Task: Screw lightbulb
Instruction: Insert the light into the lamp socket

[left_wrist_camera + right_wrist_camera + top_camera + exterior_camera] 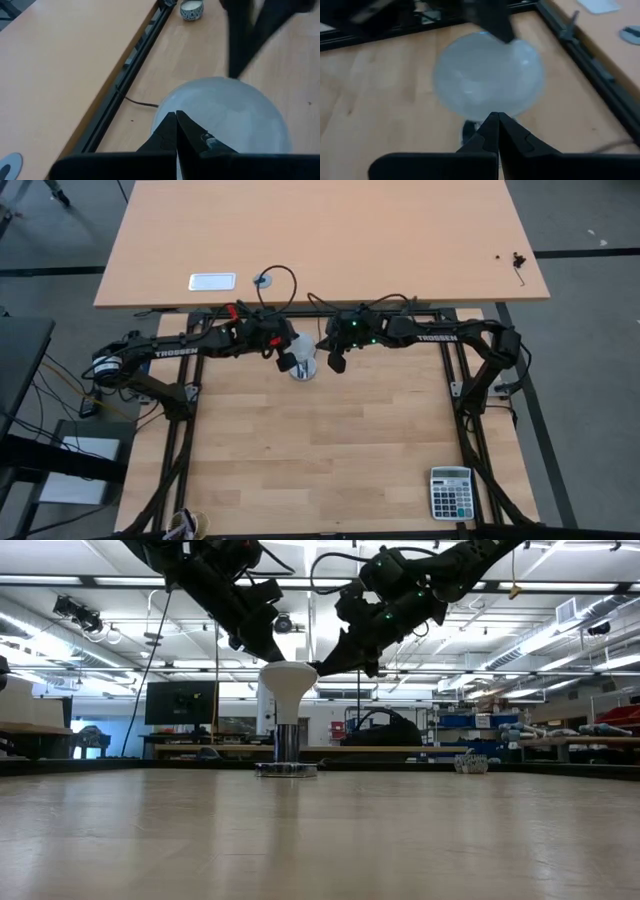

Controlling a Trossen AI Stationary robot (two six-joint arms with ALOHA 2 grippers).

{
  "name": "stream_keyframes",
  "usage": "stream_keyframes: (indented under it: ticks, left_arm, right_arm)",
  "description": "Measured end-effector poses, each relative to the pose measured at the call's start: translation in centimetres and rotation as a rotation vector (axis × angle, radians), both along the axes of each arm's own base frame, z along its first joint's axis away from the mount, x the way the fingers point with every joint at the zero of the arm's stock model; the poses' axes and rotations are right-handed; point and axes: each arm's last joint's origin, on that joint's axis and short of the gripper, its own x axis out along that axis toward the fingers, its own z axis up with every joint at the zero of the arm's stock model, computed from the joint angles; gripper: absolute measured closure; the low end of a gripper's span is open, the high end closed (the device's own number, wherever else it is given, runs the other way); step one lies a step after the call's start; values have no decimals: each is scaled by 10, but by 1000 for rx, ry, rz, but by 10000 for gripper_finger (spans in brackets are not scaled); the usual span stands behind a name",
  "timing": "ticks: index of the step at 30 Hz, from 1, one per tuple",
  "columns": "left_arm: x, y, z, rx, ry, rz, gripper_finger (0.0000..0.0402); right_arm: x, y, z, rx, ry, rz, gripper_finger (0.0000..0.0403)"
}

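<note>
- Only writing I can read is "TROSSEN" in white on both arms' forearms, seen from above. The calculator (451, 492) in the near right corner of the table (330, 460) has keys too small to read.
- The lightbulb (288, 690) stands upright, wide head up, neck down in a grey socket (287, 768) on the table near its far edge, about centre.
- Left pincer (287, 362) sits at the bulb's left side, slanting down from the left; its wrist view shows the fingers (172, 131) clenched together, tips right over the head (not around it).
- Right pincer (336, 360) mirrors it from the right, just beside the bulb, fingers (495, 131) also pressed together.
</note>
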Motion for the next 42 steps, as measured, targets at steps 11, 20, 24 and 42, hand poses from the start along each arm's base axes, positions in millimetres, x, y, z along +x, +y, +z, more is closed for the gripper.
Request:
stream_keyframes:
  ticks: [11,20,24,42]
  left_arm:
    - [0,0,0,3,5,6,402]
    - [0,0,0,4,5,6,402]
    - [0,0,0,4,5,6,402]
    - [0,0,0,3,5,7,402]
  right_arm:
    - [-2,1,6,-32,-6,-40,393]
    - [-2,-6,9,-43,-43,-50,393]
    - [-1,-3,9,-43,-45,-36,393]
    - [3,-1,2,-27,-24,-16,393]
